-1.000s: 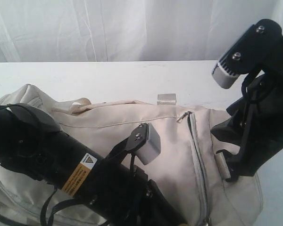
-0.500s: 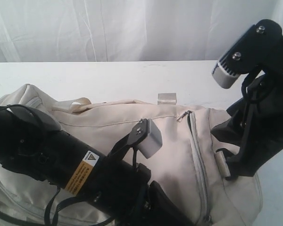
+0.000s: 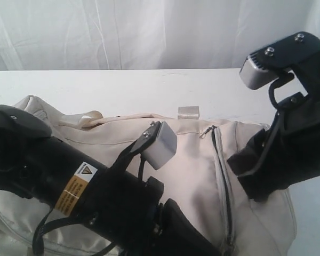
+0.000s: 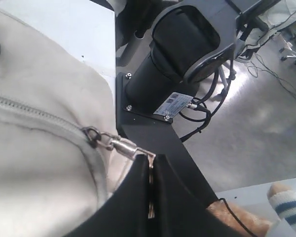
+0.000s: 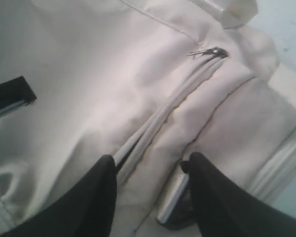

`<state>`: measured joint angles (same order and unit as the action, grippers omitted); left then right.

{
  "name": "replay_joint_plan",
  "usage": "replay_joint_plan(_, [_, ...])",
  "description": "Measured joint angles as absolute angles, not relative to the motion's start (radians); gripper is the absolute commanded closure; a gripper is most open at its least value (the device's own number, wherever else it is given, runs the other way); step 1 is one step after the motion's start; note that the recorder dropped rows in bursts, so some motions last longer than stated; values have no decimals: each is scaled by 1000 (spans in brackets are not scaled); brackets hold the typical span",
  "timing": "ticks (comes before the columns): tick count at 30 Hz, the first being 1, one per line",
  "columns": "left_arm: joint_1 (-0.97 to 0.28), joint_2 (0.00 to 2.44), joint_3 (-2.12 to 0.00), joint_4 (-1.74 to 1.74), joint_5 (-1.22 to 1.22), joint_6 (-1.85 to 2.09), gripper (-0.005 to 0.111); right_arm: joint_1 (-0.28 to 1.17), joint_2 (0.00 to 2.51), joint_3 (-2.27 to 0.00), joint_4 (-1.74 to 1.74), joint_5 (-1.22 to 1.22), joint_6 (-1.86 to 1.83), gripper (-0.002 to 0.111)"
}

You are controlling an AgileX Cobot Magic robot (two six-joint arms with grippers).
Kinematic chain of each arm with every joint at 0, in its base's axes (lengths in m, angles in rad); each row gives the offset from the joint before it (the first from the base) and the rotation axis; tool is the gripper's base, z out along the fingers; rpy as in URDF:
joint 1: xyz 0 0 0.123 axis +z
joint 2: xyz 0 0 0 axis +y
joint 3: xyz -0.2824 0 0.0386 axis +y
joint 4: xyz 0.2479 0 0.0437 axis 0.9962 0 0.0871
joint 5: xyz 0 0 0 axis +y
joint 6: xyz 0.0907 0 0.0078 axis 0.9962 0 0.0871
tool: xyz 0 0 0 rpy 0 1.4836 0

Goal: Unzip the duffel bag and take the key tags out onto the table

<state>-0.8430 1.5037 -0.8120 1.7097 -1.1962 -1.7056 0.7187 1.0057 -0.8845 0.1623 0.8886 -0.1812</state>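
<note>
Right wrist has tipped down over the one duffel bag [image 3: 192, 160]. My right pincer [image 5: 150, 163] sits wide astride a zipper [image 5: 153, 123]; my left pincer [image 4: 150, 165] pinches one zipper pull [image 4: 121, 144].

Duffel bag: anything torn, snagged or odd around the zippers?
Nothing stands out. The bag lies slumped but intact; the left gripper pinches a zipper pull cleanly, and the right gripper sits open over a partly open zipper.
</note>
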Motion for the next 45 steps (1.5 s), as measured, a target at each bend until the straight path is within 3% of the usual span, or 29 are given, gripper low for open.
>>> replay_joint_plan(18, [-843, 1456, -812, 1728, -1196, -1800, 107, 719, 1144, -885, 257, 960, -165, 65])
replay_joint_plan(22, [-843, 1456, -812, 1728, -1196, -1800, 107, 719, 1182, -885, 260, 960, -158, 75])
replay_joint_plan(28, [-843, 1456, -812, 1730, -1194, -1803, 107, 719, 1231, -885, 263, 958, -157, 108])
replay_joint_plan(45, [-843, 1454, -684, 1728, -1174, -1865, 107, 719, 1235, -885, 225, 855, -157, 108])
